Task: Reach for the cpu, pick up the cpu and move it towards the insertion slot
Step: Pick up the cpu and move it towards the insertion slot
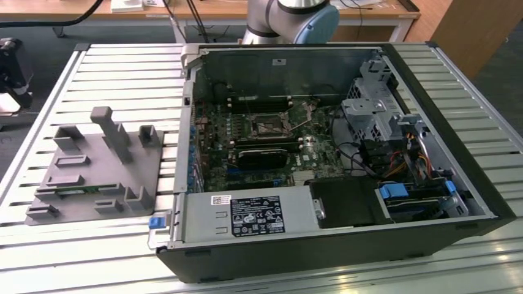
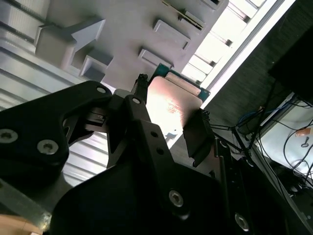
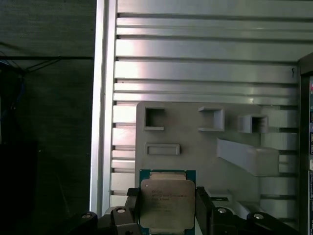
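Observation:
The cpu (image 3: 167, 203) is a flat square chip with a silvery top and a green rim, and my gripper (image 3: 167, 211) is shut on it. One black finger (image 3: 131, 208) presses one edge of the chip and the other finger (image 3: 203, 208) presses the opposite edge. The second wrist view shows the cpu (image 2: 171, 105) from a slant, its metal face shining in the gripper (image 2: 168, 120). The chip hangs well above the grey plastic fixture (image 3: 195, 147). The insertion slot (image 1: 268, 127) is a dark square socket with a metal frame on the green board inside the open computer case.
The grey fixture (image 1: 90, 171) lies on the slatted metal table (image 1: 122, 67), to the exterior view's left of the open case (image 1: 327, 245). Inside the case are a black block (image 1: 261, 158), cables and drive cages (image 1: 376, 116). The arm's base (image 1: 290, 18) stands behind the case.

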You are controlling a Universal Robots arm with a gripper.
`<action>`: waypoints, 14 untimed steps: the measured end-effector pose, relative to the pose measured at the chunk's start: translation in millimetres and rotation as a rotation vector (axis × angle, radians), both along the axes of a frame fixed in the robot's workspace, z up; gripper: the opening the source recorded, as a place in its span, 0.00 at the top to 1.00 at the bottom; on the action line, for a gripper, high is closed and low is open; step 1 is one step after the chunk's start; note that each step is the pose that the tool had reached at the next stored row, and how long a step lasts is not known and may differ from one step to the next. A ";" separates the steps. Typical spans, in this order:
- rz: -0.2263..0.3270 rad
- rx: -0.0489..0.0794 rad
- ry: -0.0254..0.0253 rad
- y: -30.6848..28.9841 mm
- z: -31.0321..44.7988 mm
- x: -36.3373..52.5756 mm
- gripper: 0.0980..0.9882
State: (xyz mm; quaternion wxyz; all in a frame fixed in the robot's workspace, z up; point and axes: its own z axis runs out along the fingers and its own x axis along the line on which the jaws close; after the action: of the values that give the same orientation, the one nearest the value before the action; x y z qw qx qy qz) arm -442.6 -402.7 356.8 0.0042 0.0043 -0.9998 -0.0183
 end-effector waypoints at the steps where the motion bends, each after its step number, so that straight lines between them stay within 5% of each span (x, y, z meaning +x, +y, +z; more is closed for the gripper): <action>1: 0.000 0.000 0.0000 0.0 2.0 0.0 0.50; 14: 0.000 0.000 -0.0001 0.0 33.0 0.0 0.50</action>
State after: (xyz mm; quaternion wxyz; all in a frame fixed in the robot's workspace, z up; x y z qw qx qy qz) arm -442.6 -402.7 389.8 0.0041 0.0044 -0.9998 -0.0183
